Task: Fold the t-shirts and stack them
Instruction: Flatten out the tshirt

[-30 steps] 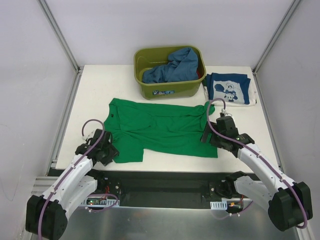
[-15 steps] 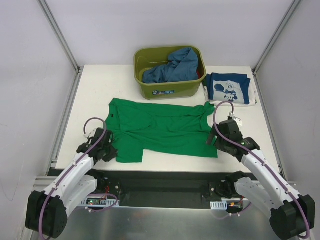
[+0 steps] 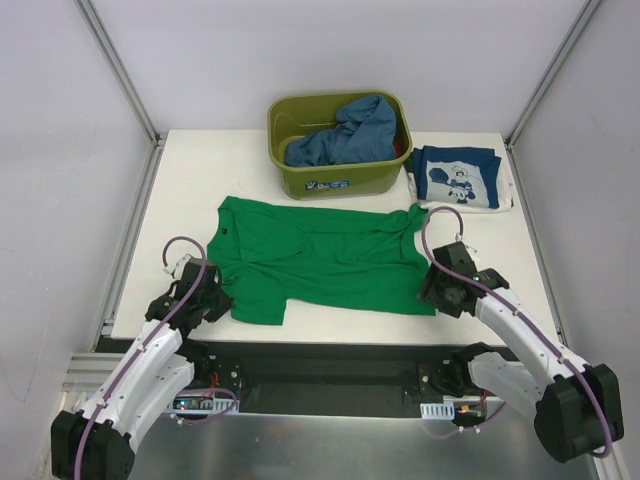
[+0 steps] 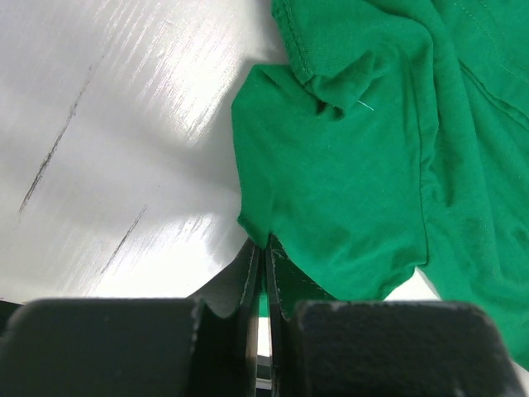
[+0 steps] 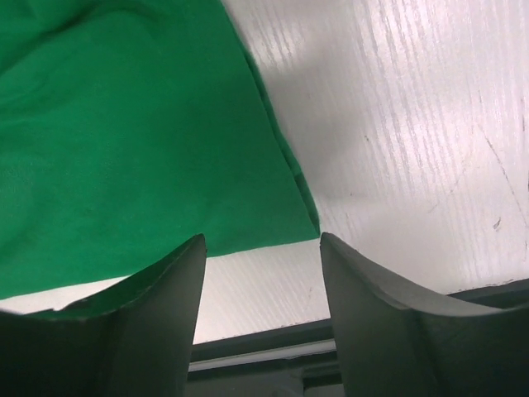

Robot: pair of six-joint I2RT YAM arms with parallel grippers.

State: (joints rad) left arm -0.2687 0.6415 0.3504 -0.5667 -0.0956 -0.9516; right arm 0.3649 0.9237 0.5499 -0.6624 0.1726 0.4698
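Table top, near to far. 7 o'clock: left gripper (image 4: 264,248) pinched tight on a near corner of the green shirt (image 3: 320,260). 5 o'clock: right gripper (image 5: 263,240), fingers apart astride the opposite near corner. Centre: the green shirt, spread out. 12 o'clock: tub (image 3: 340,182) holding the blue shirt (image 3: 345,135). 1 o'clock: folded navy shirt (image 3: 458,178).

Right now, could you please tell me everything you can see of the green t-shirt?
The green t-shirt is plain, bright green, soft knit cloth with stitched hems. It lies spread out but wrinkled on the white table, on the near side of the olive tub, with its sleeves towards the left and its bottom hem towards the right. The left gripper is shut on the edge of its near-left sleeve. The right gripper stands open astride its near-right hem corner.
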